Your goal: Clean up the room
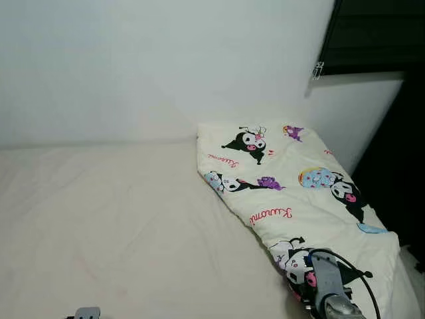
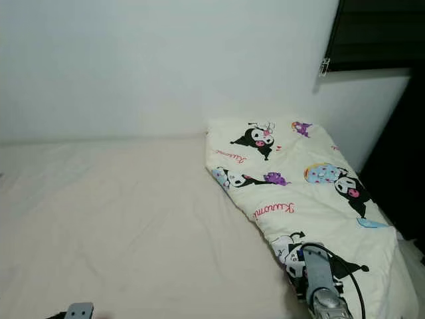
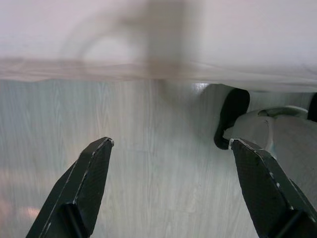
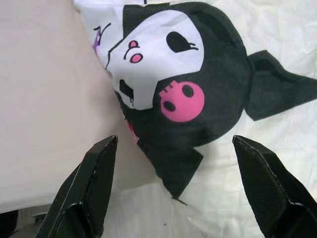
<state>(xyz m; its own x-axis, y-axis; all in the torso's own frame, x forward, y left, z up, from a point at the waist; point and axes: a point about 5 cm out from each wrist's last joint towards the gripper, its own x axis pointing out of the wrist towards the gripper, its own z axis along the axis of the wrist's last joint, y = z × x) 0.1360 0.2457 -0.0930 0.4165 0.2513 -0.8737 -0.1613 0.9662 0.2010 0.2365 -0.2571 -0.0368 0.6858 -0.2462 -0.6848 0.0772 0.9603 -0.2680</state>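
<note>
Blanket [image 1: 299, 193], folded and cartoon-printed, lies along the bed's [image 1: 113, 226] right side, wide bare sheet to its left. Right wrist view: right tool [image 4: 173, 183], fingers apart, hovers over the blanket's near edge. Left wrist view: left tool [image 3: 171, 186], fingers apart, above wood floor [image 3: 158, 148] beside the bed's edge.

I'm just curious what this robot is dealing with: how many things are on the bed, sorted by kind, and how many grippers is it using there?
Folded cartoon-print quilt: 1
Cream bed sheet: 1
Gripper over the quilt, the right gripper, open: 1
Total: 3
</note>
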